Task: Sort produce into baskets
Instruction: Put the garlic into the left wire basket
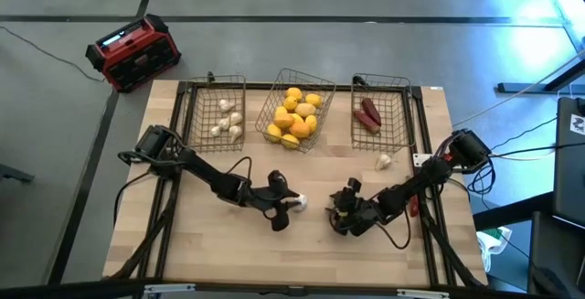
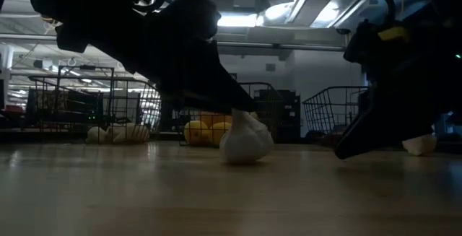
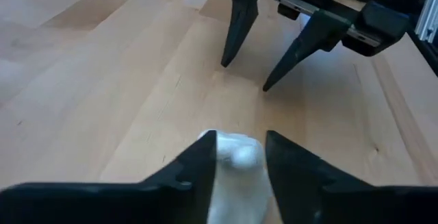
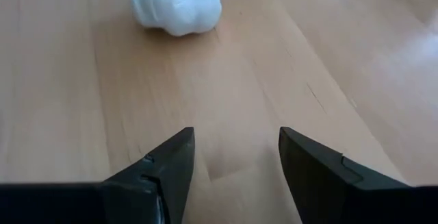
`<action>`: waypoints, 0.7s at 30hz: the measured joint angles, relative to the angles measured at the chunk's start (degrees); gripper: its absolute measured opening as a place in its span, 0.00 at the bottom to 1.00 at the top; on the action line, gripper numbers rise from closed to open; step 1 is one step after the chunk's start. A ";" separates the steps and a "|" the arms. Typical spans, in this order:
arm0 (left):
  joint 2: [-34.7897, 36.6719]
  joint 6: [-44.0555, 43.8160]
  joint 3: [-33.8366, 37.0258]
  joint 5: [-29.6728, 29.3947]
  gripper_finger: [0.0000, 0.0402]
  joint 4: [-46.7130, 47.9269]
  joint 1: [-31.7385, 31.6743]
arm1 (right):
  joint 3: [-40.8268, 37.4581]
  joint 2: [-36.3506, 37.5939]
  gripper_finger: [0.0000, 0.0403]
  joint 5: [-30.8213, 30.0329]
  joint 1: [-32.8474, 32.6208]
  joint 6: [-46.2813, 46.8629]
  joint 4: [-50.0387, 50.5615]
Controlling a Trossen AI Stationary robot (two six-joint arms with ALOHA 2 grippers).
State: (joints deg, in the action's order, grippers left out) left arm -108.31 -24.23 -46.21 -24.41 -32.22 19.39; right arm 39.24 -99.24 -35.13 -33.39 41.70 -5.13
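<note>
A white bulb (image 3: 236,157) lies on the table's middle, between the fingers of my left gripper (image 1: 291,203), which is shut on it. My right gripper (image 1: 340,215) stands open just right of it, low over the wood, with nothing between its fingers (image 4: 171,162). It faces the bulb (image 4: 178,1). At the far edge stand three wire baskets. The left one (image 1: 218,107) holds white bulbs, the middle one (image 1: 294,107) yellow and orange pieces, the right one (image 1: 379,112) dark red pieces. Another white bulb (image 1: 384,161) lies loose on the table before the right basket. My left gripper pinches the white bulb by its two opposite sides (image 3: 217,152) between the two fingers. The fingers slant down at it from the table's left side. The bulb's underside (image 2: 245,158) rests on the wood.
A red-and-black box (image 1: 132,52) sits on the floor beyond the table's far left corner. Cables trail along both arms. Bare wood (image 1: 219,244) stretches along the near edge.
</note>
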 joint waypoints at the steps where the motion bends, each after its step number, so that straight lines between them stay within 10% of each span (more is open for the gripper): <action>1: 0.00 0.13 0.00 0.01 0.27 0.08 -0.02 | 0.00 0.00 0.52 -0.24 0.00 0.03 -0.26; 9: 0.00 2.12 0.01 -0.04 0.03 0.20 0.12 | 0.00 0.00 0.52 1.24 0.00 0.73 -1.04; 21: 10.91 1.86 0.03 -2.08 0.05 6.75 3.34 | 0.02 -0.02 0.52 1.04 0.04 2.04 -1.28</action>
State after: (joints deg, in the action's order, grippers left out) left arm -97.41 -22.36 -46.17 -26.49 -25.48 22.73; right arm 39.27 -99.26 -34.09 -33.35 43.75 -6.42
